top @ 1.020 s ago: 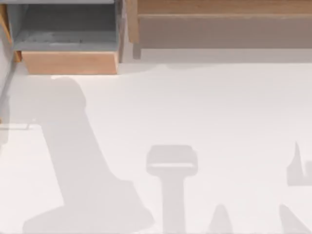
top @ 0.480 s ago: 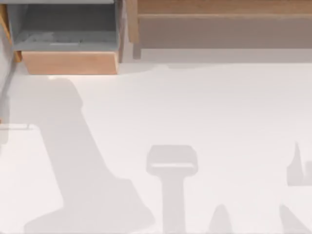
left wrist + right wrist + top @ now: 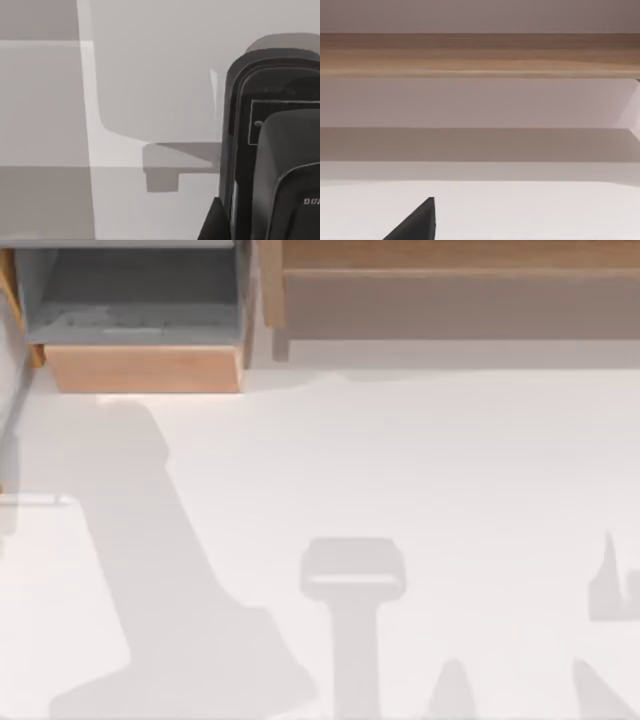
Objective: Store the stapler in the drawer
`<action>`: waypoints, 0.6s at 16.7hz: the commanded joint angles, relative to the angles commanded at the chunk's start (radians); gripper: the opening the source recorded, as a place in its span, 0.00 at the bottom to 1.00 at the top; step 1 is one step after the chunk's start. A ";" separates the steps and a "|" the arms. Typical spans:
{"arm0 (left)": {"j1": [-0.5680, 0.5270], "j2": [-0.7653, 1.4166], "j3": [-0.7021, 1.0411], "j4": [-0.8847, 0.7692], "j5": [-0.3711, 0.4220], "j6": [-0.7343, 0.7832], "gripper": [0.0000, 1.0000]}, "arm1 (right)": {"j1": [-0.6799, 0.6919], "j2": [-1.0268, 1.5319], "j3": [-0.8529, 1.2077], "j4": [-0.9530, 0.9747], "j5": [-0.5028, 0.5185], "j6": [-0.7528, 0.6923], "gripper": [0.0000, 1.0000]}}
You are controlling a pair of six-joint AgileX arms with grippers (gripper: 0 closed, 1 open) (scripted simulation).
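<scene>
The drawer [image 3: 145, 368] stands pulled out at the back left of the table in the top view, its grey inside showing behind a plain light-wood front panel. The stapler is in my left gripper. Both arms reach the top view as soft grey shadows on the white table, the left arm's a long slanted one at front left [image 3: 170, 570]. A black wedge of my right gripper [image 3: 417, 222] pokes into the right wrist view, low over the table and facing the wide unit. The left wrist view holds the black stapler over the white table.
A wider wood-edged unit [image 3: 450, 305] with a brownish-grey face runs along the back right, beside the drawer; it also spans the right wrist view [image 3: 480, 55]. The white tabletop [image 3: 420, 460] lies bare in front of both.
The left arm's shadow on the table has shifted slightly to the left and grown narrower at its tip. Nothing else has moved.
</scene>
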 joint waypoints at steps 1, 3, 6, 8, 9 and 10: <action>0.000 0.000 0.000 0.000 0.000 0.000 0.45 | 0.000 0.000 0.000 0.000 0.000 0.000 1.00; 0.000 0.000 0.000 0.000 0.000 0.000 0.60 | 0.000 0.000 0.000 0.000 0.000 0.000 1.00; 0.000 0.000 0.000 0.000 0.000 0.000 0.83 | 0.000 0.000 0.000 0.000 0.000 0.000 1.00; 0.000 0.000 0.000 0.000 0.000 0.000 0.98 | 0.000 0.000 0.000 0.000 0.000 0.000 1.00; 0.000 0.000 0.000 0.000 0.000 0.000 1.00 | 0.000 0.000 0.000 0.000 0.000 0.000 1.00; 0.000 0.000 0.000 0.000 0.000 0.000 1.00 | 0.000 0.000 0.000 0.000 0.000 0.000 1.00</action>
